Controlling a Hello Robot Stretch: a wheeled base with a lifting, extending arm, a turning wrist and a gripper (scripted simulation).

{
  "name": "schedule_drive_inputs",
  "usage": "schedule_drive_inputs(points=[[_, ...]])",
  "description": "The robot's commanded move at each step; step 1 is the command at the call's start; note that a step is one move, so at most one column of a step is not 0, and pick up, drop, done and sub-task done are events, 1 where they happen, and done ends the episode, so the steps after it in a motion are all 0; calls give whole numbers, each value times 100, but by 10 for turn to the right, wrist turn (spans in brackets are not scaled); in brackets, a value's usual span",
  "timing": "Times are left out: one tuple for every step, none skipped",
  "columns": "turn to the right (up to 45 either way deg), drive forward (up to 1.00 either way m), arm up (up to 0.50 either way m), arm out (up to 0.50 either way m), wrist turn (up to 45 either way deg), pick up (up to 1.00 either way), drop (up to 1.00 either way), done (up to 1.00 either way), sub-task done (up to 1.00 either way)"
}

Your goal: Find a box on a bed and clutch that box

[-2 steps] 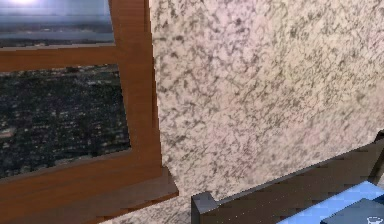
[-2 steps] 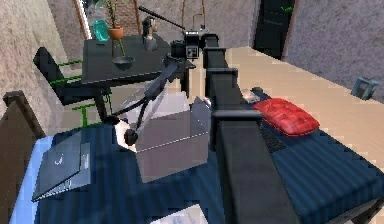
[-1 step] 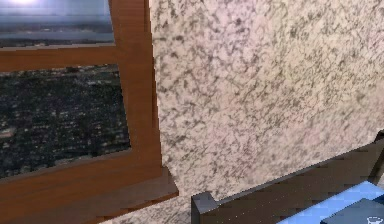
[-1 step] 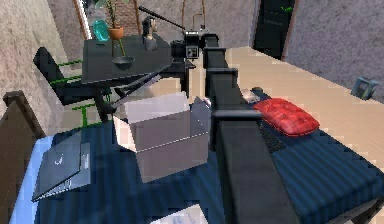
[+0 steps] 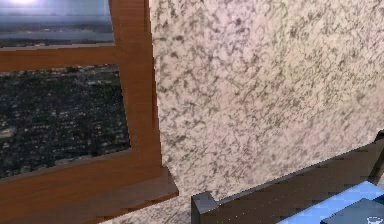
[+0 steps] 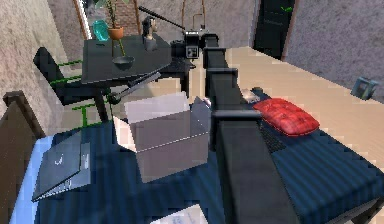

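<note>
Arm side view: the cardboard box (image 6: 165,135) sits on the bed (image 6: 330,165), so I think finding is done and grabbing is not. My fingers (image 6: 180,48) are out past the box, by the black bench (image 6: 120,60). I cannot tell if they are wide or narrow, or hold anything. Next I should pull my arm (image 6: 235,130) in and down to the box. A laptop (image 6: 60,165) and a red pillow (image 6: 285,115) lie there too. The forward view gives me a window (image 5: 70,100), a wall (image 5: 260,90) and the bed's dark end board (image 5: 290,195).
</note>
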Motion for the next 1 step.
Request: schedule_drive_inputs(points=[[0, 0, -26, 0, 0, 0, 0, 0, 0]])
